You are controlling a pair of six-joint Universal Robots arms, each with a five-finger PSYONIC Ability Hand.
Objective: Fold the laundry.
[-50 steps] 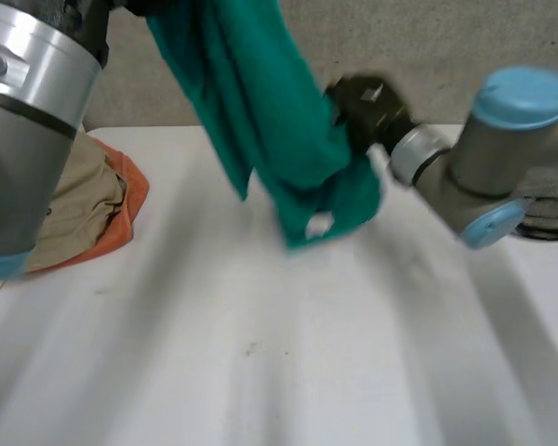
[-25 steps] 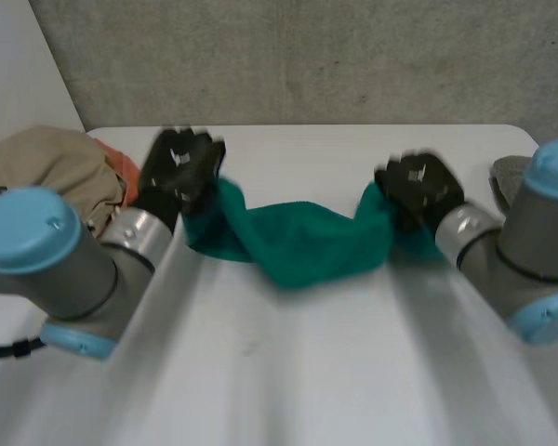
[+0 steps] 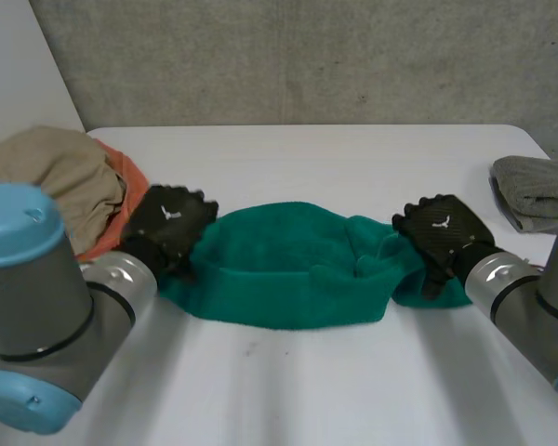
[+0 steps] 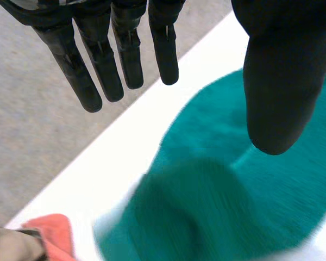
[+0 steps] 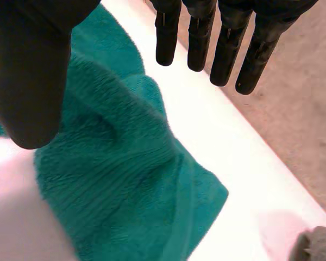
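Across the white counter [image 3: 335, 158] a teal towel [image 3: 288, 269] lies rumpled at mid-depth, the left hand [image 3: 167, 223] over its left end and the right hand [image 3: 442, 228] over its right end, fingers straight and released, and, soft and limp, it seems best pinched at the corners.

No lettering (or numbers) can be read.

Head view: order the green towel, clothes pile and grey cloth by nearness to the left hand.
1. Green towel, its end under the left hand.
2. Clothes pile, close by on the left.
3. Grey cloth, at the far right edge.
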